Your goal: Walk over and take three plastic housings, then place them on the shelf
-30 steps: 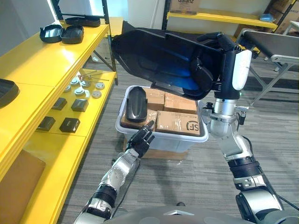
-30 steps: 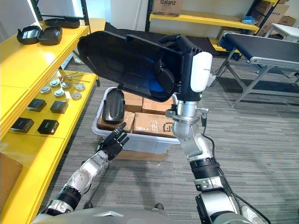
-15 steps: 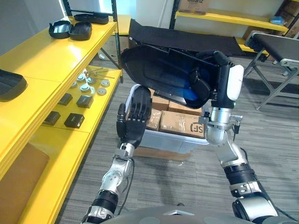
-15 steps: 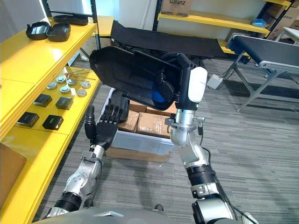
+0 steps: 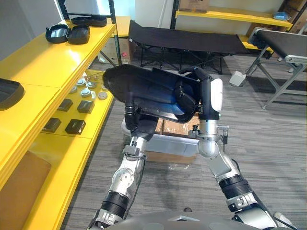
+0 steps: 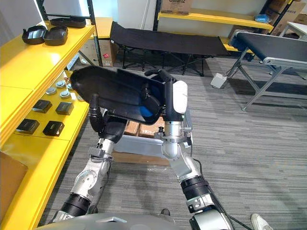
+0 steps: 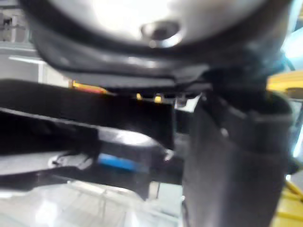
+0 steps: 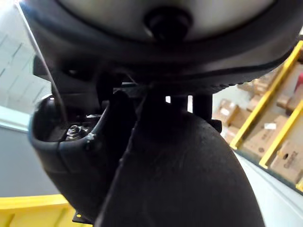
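Grey carpet (image 5: 268, 158) spreads across the lower right of the left eye view. A yellow shelf (image 5: 43, 72) runs down the left side, with smaller black housings (image 5: 67, 34) at its upper left. At centre, the large black plastic housing (image 5: 148, 88) hangs above a white bin (image 5: 168, 143) of cardboard boxes. The right hand (image 5: 206, 96) hooks its fingers over the housing's right rim.

In the right eye view, the left hand (image 6: 114, 128) sits under the housing's lower left. Its fingers are hidden, so I cannot tell its grip. A black cot (image 6: 168, 43) stands at upper centre.

The left wrist view shows the housing's dark edge close up.

The right wrist view shows yellow racking (image 8: 270, 90) holding boxes.

Head stereo over housing (image 5: 148, 91); wrists close
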Motion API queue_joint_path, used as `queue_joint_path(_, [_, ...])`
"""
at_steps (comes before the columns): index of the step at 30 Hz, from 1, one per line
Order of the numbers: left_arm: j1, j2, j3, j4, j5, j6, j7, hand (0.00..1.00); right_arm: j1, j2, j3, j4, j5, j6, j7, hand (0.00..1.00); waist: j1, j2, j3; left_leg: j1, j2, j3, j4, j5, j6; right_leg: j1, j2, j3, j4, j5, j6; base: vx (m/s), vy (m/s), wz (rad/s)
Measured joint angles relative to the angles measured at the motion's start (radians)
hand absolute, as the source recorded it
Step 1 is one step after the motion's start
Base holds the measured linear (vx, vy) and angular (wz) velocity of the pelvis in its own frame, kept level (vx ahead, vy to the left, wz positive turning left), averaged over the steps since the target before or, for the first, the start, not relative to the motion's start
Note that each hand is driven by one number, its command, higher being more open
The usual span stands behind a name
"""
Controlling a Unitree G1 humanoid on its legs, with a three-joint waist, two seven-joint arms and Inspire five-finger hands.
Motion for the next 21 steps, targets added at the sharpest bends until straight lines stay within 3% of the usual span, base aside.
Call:
queue_joint_path(4, [-0.004,0.0,-0.009,-0.001,0.038,-0.026,0.043,1.0,0.005,0.0,0.006,0.001,0.034,0.0,0.009,0.0,0.001,0.001,0.0,0.0,0.0,-0.002,0.0,0.0,0.0,0.002,0.0,-0.002,0.0,0.0,0.0,0.0,0.0,0.0])
queue_joint_path(5, [-0.005,0.0,-0.011,-0.001,0.056,-0.032,0.05,0.0,0.012,0.0,0.01,0.002,0.04,0.0,0.012,0.0,0.002,0.001,0.0,-0.001,0.0,-0.002,0.0,0.0,0.0,0.002,0.0,-0.002,0.0,0.0,0.0,0.0,0.0,0.0])
queue_joint_path(15, [-0.018,0.002,-0.017,-0.001,0.154,-0.115,0.143,0.0,0.026,-0.007,0.031,0.044,0.082,0.001,0.022,0.0,0.0,0.013,-0.006,-0.002,0.0,-0.002,0.001,-0.001,0.0,0.001,0.0,-0.002,0.0,0.0,-0.001,0.0,0.0,0.0])
queue_joint_path(21, [-0.031,0.027,-0.012,0.0,0.212,-0.146,0.218,0.0,0.039,-0.008,0.098,0.033,0.076,-0.036,-0.004,0.0,-0.002,0.015,-0.007,-0.001,0.0,-0.002,0.001,-0.003,0.0,0.0,0.0,-0.002,-0.001,-0.001,-0.002,0.0,0.0,0.0])
